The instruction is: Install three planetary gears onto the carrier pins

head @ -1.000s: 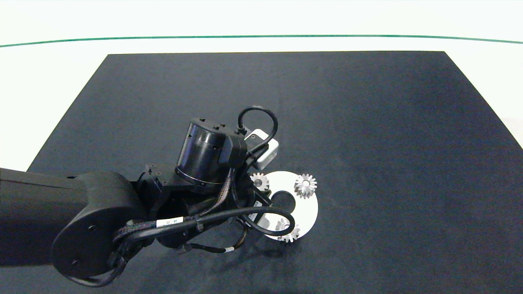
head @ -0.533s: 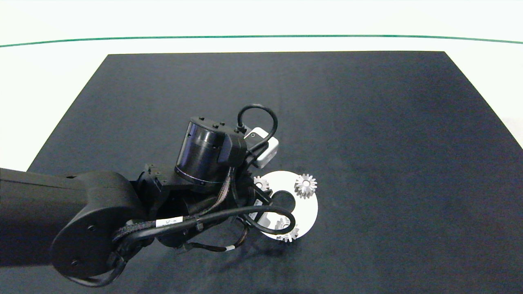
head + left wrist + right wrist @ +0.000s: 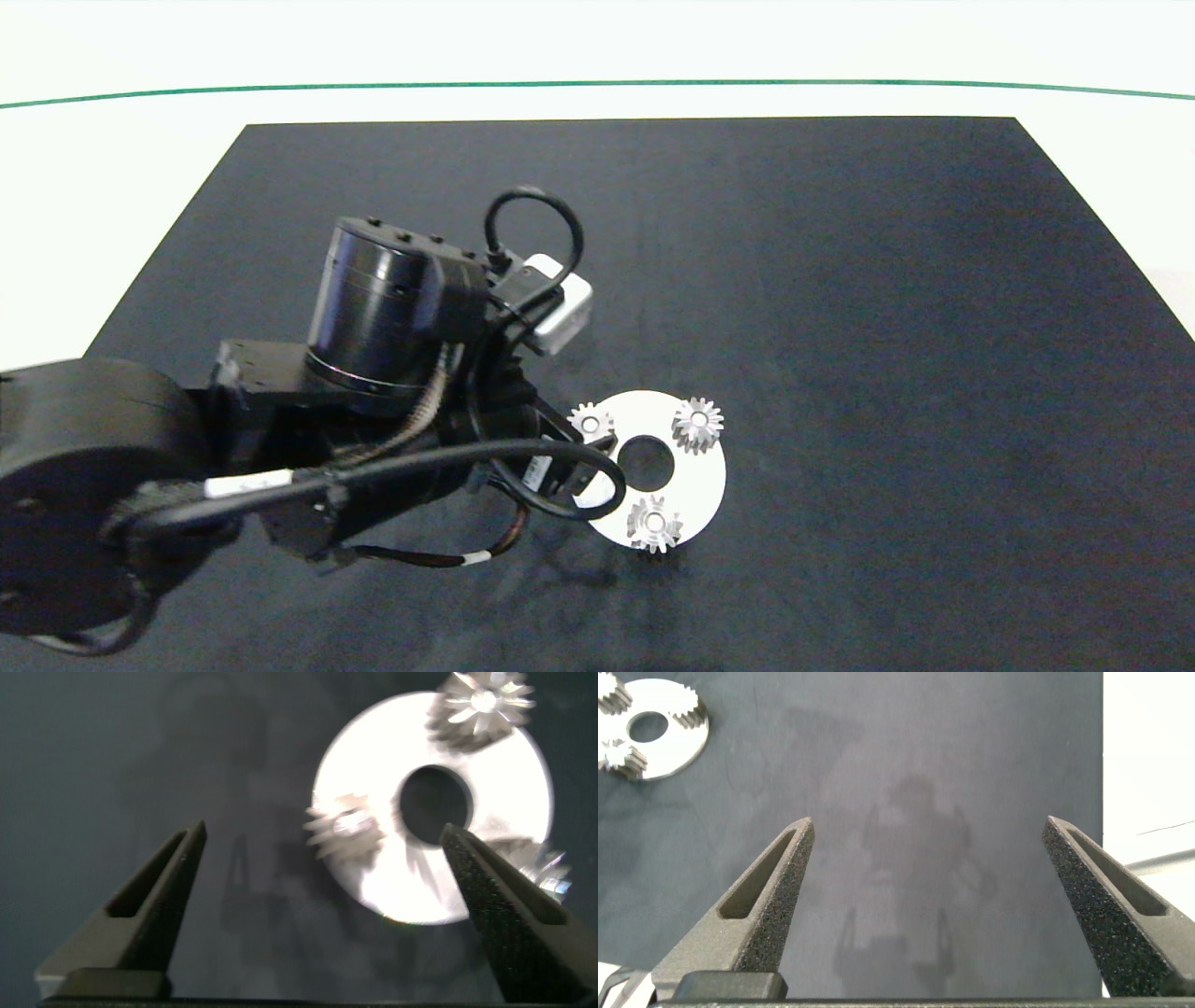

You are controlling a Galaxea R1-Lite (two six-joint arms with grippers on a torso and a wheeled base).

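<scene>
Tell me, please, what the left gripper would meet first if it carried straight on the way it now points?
Probably the black mat. The left gripper is open and empty; the white disc with its planetary gears lies towards one finger, and depth is unclear, so that finger might graze the disc rim.

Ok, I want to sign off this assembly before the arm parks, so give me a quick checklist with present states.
1. Three planetary gears on the white disc, one near each pin position: ok.
2. Gears fully seated on the carrier pins: cannot tell; the pins are hidden under the gears.
3. Left end effector open and holding nothing: ok.
4. Left end effector off the gears: ok in the wrist view.
5. Right end effector open, empty, over the dark mat: ok.
</scene>
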